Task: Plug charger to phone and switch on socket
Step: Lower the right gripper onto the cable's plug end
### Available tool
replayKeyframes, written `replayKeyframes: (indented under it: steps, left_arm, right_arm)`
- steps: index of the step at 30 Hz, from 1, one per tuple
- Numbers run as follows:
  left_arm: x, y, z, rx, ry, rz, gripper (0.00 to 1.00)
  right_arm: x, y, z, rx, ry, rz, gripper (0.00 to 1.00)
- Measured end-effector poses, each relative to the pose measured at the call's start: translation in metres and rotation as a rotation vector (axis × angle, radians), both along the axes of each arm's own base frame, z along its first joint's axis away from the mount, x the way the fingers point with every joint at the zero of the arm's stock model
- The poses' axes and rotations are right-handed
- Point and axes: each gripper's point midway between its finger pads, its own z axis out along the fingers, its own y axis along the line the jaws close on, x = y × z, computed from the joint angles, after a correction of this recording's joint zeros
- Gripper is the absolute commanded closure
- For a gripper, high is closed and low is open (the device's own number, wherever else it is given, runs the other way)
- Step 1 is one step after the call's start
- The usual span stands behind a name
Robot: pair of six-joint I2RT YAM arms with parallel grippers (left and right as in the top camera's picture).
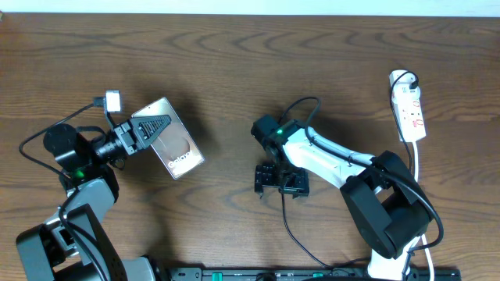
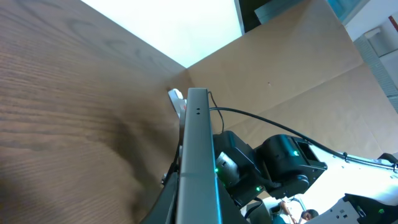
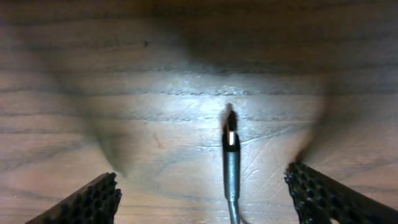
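My left gripper (image 1: 151, 127) is shut on the phone (image 1: 180, 152) and holds it flat above the table's left side. In the left wrist view the phone's grey edge (image 2: 198, 137) rises straight up between my jaws (image 2: 194, 208). My right gripper (image 1: 280, 181) is open and points down at the table centre. The charger's plug tip (image 3: 231, 155) lies on the wood between the open fingers (image 3: 205, 199), touching neither. Its thin black cable (image 1: 291, 230) trails toward the front edge. The white socket (image 1: 408, 105) lies at the far right.
A small white block (image 1: 112, 100) with a wire sits by the left arm. The right arm (image 2: 283, 165) shows beyond the phone in the left wrist view. A black rail (image 1: 312, 274) runs along the front edge. The table is brown wood (image 1: 234, 62).
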Motion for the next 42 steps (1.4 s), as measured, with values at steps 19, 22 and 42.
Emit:
replayKeyframes:
  steps: [19, 22, 42]
  left_arm:
    - [0.000, 0.000, 0.000, 0.000, -0.001, 0.000, 0.93]
    - [0.000, 0.000, 0.000, 0.001, -0.001, 0.000, 0.93]
    - [0.000, 0.000, 0.000, 0.001, -0.001, 0.000, 0.93]
  right_arm:
    - [0.002, -0.011, -0.001, -0.079, 0.007, 0.017, 0.10]
    - [0.002, -0.012, -0.001, -0.083, 0.005, 0.018, 0.10]
    - [0.007, -0.010, -0.001, -0.082, -0.013, 0.015, 0.42]
